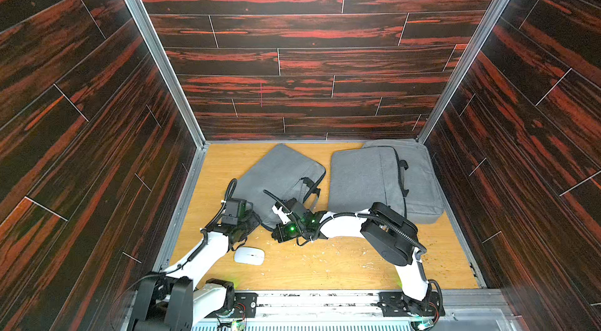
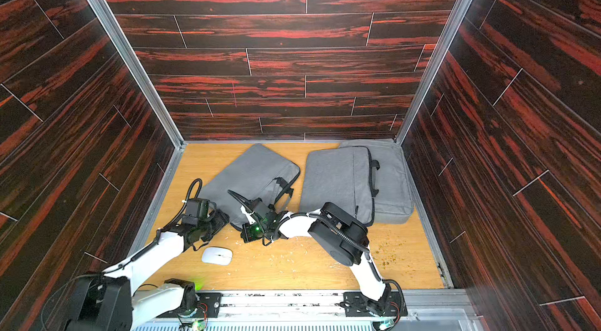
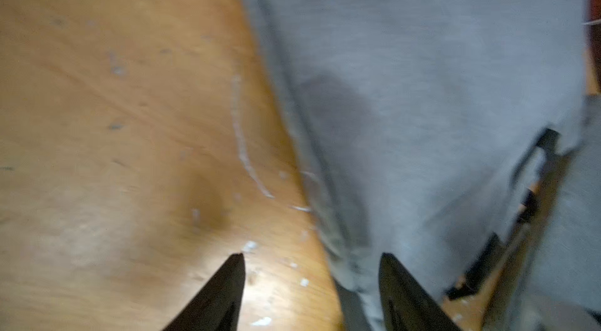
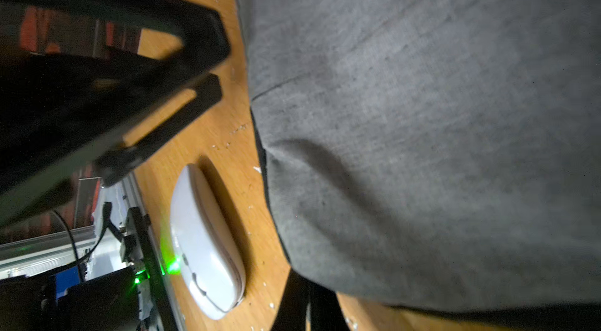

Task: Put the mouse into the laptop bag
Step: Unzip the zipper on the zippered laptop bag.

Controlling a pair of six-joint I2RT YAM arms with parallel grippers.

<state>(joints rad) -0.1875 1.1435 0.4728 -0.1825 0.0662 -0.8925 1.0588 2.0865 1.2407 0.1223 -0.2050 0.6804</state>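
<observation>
Mouse (image 1: 249, 255) lies on table (image 1: 341, 267) by the front edge, apart from bag (image 1: 279, 173); long axis crosswise, button end rightward; left gripper (image 3: 312, 267) wide, empty, straddling bag edge; right gripper (image 4: 304, 297) closed, tips hidden under fabric; left wrist view blurred.

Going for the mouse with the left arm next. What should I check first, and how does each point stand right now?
1. The mouse lies free on the table, apart from the laptop bag: ok.
2. The left gripper is open and empty: ok.
3. The left gripper is over the mouse: not ok; it is at the laptop bag's edge.
4. The right gripper is shut at the bag's near edge: ok. Whether it grips fabric: cannot tell.
5. The bag's opening is wide enough for the mouse: cannot tell.
</observation>
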